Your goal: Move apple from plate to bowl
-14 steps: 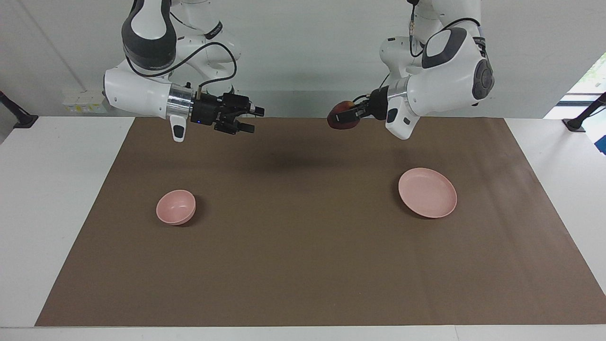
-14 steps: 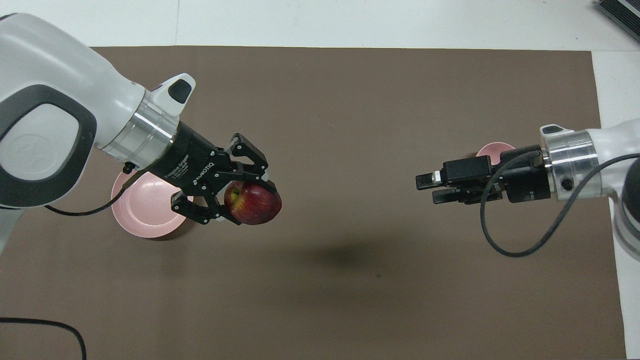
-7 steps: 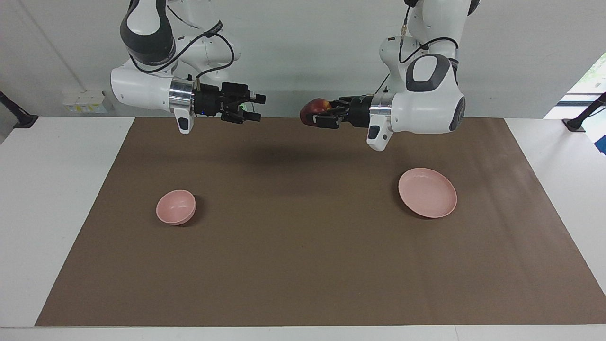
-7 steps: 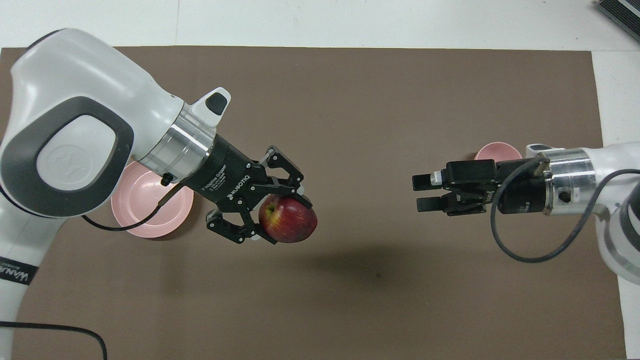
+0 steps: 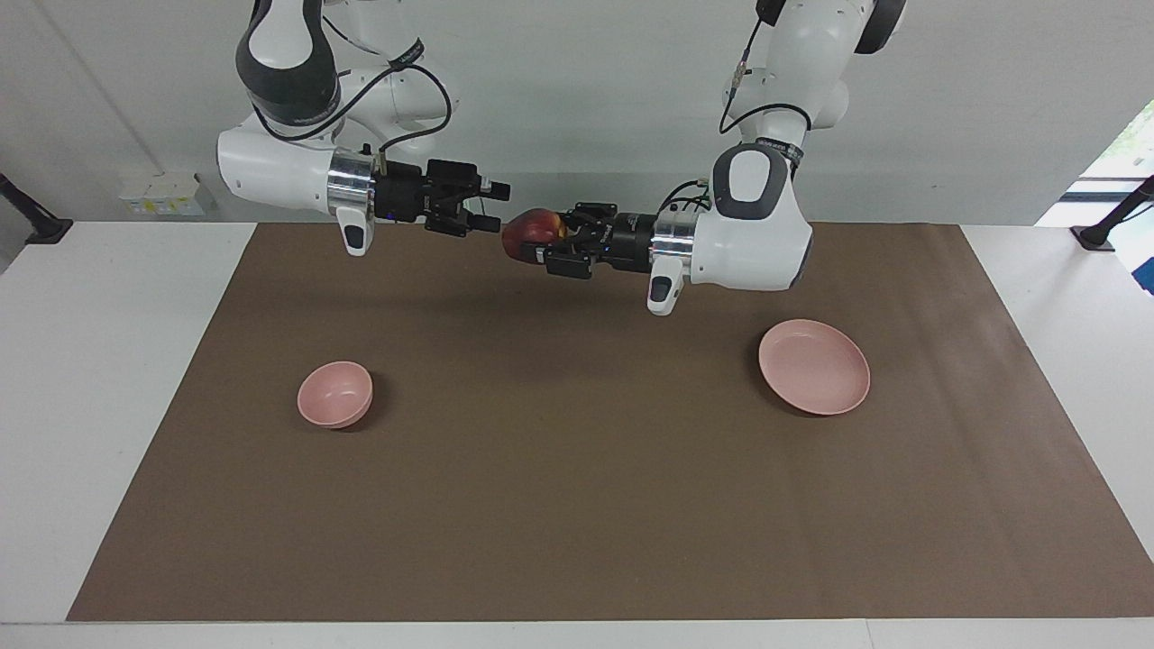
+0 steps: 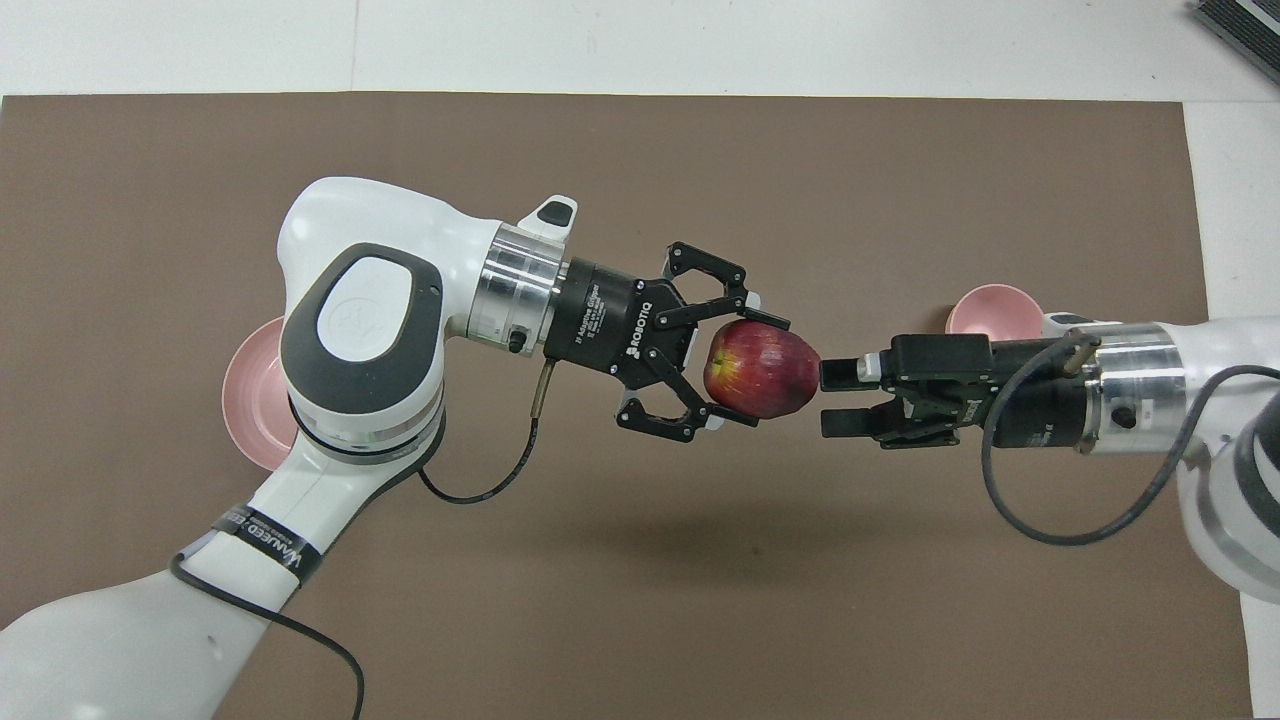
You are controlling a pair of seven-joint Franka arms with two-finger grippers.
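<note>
Mid-air over the bench, the left pincer (image 6: 735,375) clenches the apple (image 6: 760,368) against the gaping right pincer (image 6: 838,398); releasing early would drop it short of the bowl (image 5: 334,394).

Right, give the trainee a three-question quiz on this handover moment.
1. True or false: the apple lies on the plate.
2. Which hand grips the apple: A) left hand B) right hand?
3. Fill in: the bowl sits toward the ___ arm's end of the table.

Key: 1 false, it is held in the air over the brown mat; 2 A; 3 right.
</note>
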